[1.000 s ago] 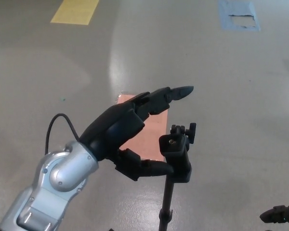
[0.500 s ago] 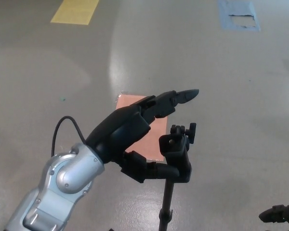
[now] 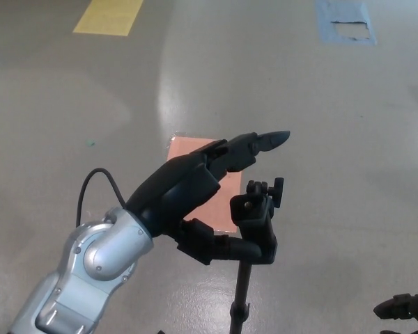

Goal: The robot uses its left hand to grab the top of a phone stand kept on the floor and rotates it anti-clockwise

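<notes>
The black phone stand rises from the bottom of the head view on a thin pole (image 3: 242, 292). Its clamp head (image 3: 256, 217) with a small knob sits at the top. My left hand (image 3: 184, 191) is open just left of the clamp head. Its two fingers (image 3: 254, 143) stretch out above the clamp, and its thumb (image 3: 226, 247) reaches the clamp's lower left side. Whether the thumb touches the clamp I cannot tell. Only the tips of my right hand (image 3: 404, 307) show at the bottom right corner, far from the stand.
A pink rectangular sheet (image 3: 226, 195) lies on the grey floor behind the hand. A yellow floor marking (image 3: 110, 15) is at the top left and a blue taped patch (image 3: 345, 21) at the top right.
My left hand has moved right and a little back toward the clamp head, its thumb now reaching the clamp's lower side. The stand has not moved.
</notes>
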{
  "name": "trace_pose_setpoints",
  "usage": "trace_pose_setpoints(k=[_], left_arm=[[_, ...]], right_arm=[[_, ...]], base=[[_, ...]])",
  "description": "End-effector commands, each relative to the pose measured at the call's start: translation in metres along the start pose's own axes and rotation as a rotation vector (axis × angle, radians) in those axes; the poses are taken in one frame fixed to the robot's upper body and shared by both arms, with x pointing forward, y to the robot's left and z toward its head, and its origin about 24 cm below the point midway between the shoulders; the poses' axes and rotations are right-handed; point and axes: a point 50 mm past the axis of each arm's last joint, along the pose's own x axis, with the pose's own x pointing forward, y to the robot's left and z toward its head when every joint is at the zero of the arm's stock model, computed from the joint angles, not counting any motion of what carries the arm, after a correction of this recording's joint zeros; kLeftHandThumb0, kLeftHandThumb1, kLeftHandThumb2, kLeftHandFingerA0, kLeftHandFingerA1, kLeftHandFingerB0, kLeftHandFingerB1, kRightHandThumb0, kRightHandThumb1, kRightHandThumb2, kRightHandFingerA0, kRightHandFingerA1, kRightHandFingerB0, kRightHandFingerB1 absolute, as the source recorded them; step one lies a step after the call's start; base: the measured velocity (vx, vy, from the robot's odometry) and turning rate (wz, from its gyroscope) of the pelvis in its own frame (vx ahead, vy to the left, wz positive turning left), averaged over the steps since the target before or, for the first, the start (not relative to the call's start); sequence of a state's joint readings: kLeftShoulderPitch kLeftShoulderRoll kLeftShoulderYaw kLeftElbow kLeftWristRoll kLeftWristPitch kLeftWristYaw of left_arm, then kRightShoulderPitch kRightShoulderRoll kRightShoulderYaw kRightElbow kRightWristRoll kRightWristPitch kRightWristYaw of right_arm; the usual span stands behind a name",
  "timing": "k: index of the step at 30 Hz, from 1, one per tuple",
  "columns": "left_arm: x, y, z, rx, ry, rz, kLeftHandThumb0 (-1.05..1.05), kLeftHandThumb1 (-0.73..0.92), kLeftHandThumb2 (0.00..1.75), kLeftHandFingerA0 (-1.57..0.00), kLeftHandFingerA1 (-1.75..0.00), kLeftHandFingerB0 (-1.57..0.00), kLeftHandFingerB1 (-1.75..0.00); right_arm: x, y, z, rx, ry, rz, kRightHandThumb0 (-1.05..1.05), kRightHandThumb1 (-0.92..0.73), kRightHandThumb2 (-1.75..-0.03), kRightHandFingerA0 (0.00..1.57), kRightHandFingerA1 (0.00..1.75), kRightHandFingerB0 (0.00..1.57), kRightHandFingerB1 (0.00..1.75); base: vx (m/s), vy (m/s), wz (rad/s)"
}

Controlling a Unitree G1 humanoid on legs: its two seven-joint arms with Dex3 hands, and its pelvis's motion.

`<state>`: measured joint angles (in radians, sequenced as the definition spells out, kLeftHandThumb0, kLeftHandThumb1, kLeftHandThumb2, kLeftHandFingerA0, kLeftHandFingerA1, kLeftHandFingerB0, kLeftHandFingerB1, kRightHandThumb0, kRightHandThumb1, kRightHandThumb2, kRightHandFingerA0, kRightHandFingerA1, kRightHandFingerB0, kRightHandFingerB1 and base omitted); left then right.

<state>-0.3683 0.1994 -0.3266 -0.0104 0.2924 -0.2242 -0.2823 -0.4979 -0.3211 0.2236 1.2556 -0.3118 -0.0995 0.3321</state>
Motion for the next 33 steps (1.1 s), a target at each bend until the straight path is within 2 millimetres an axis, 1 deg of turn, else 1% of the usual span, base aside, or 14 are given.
trace_pose_setpoints(k=[1, 3, 4, 9, 12, 14, 15, 16, 19, 21, 22, 25, 27, 33], left_arm=[[-0.0010, 0.0005, -0.0021, 0.000, 0.018, 0.001, -0.61, 0.47, 0.55, -0.13, -0.32, -0.06, -0.23], [-0.0006, 0.0005, -0.0028, 0.001, 0.016, 0.002, -0.62, 0.48, 0.56, -0.14, -0.32, -0.06, -0.23], [-0.0004, 0.0006, -0.0026, 0.002, 0.017, 0.001, -0.68, 0.42, 0.72, -0.10, -0.40, -0.06, -0.24], [-0.0002, 0.0008, -0.0023, 0.004, 0.018, -0.001, -0.63, 0.41, 0.71, -0.09, -0.40, -0.06, -0.26], [0.0002, -0.0003, -0.0041, 0.006, -0.011, 0.005, -0.36, 0.66, 0.60, -0.43, -0.40, -0.14, -0.28], [0.0004, -0.0014, -0.0063, 0.000, -0.026, 0.010, -0.36, 0.66, 0.60, -0.43, -0.40, -0.14, -0.28], [0.0002, -0.0016, -0.0070, -0.012, -0.023, 0.004, -0.24, 0.75, 0.62, -0.77, -0.48, -0.40, -0.33], [0.0001, -0.0018, -0.0076, -0.022, -0.021, -0.001, -0.24, 0.75, 0.62, -0.77, -0.48, -0.40, -0.33], [0.0006, -0.0012, -0.0086, -0.047, -0.006, -0.028, -0.06, 0.76, 0.63, -0.92, -0.49, -0.79, -0.46], [0.0006, -0.0010, -0.0085, -0.049, -0.005, -0.031, -0.06, 0.76, 0.63, -0.92, -0.49, -0.79, -0.46], [0.0009, -0.0002, -0.0082, -0.045, 0.006, -0.037, -0.07, 0.77, 0.64, -0.93, -0.49, -0.83, -0.48], [0.0012, 0.0004, -0.0066, -0.037, 0.010, -0.036, -0.09, 0.77, 0.64, -0.94, -0.55, -0.85, -0.50], [0.0013, -0.0001, -0.0062, -0.058, 0.003, -0.027, -0.07, 0.76, 0.67, -0.93, -0.84, -0.92, -0.56], [0.0024, 0.0014, -0.0065, -0.051, -0.003, -0.020, -0.07, 0.75, 0.67, -0.92, -0.85, -0.92, -0.56]], right_arm=[[-0.0028, -0.0093, -0.0002, -0.008, -0.003, -0.026, -0.46, -0.74, -0.79, 0.30, 0.46, 0.17, 0.37], [-0.0028, -0.0096, 0.0003, -0.016, -0.004, -0.030, -0.46, -0.73, -0.79, 0.32, 0.47, 0.18, 0.37], [-0.0027, -0.0097, 0.0005, -0.015, -0.003, -0.031, -0.46, -0.73, -0.79, 0.34, 0.47, 0.18, 0.38], [-0.0025, -0.0102, 0.0012, 0.003, 0.000, -0.030, -0.38, -0.84, -0.65, 0.39, 0.41, 0.21, 0.30], [-0.0024, -0.0105, 0.0015, 0.015, 0.000, -0.029, -0.44, -0.73, -0.78, 0.29, 0.45, 0.17, 0.37], [-0.0024, -0.0106, 0.0020, 0.028, -0.004, -0.023, -0.44, -0.73, -0.78, 0.29, 0.45, 0.17, 0.37], [-0.0025, -0.0108, 0.0021, 0.023, -0.004, -0.023, -0.45, -0.73, -0.78, 0.30, 0.46, 0.18, 0.37], [-0.0026, -0.0110, 0.0021, 0.019, -0.005, -0.023, -0.45, -0.73, -0.78, 0.30, 0.46, 0.18, 0.37], [-0.0028, -0.0119, 0.0027, 0.013, -0.006, -0.022, -0.45, -0.73, -0.79, 0.32, 0.46, 0.17, 0.37], [-0.0029, -0.0120, 0.0026, 0.012, -0.006, -0.022, -0.45, -0.73, -0.79, 0.32, 0.46, 0.17, 0.37], [-0.0029, -0.0125, 0.0031, 0.001, -0.006, -0.026, -0.38, -0.84, -0.65, 0.38, 0.41, 0.20, 0.30], [-0.0029, -0.0133, 0.0035, 0.003, -0.004, -0.028, -0.45, -0.73, -0.78, 0.30, 0.45, 0.17, 0.37], [-0.0030, -0.0137, 0.0038, 0.015, -0.005, -0.028, -0.45, -0.73, -0.79, 0.32, 0.46, 0.17, 0.37], [-0.0030, -0.0156, 0.0061, 0.020, -0.009, -0.032, -0.45, -0.73, -0.79, 0.28, 0.44, 0.17, 0.37]], base=[[0.00, 0.000, 0.00], [0.00, 0.000, 0.00], [0.00, 0.000, 0.00], [0.00, 0.000, 0.00], [0.00, 0.000, 0.00], [0.00, 0.000, 0.00], [0.00, 0.000, 0.00], [0.00, 0.000, 0.00], [0.00, 0.000, 0.00], [0.00, 0.000, 0.00], [0.00, 0.000, 0.00], [0.00, 0.000, 0.00], [0.00, 0.000, 0.00], [0.00, 0.000, 0.00]])
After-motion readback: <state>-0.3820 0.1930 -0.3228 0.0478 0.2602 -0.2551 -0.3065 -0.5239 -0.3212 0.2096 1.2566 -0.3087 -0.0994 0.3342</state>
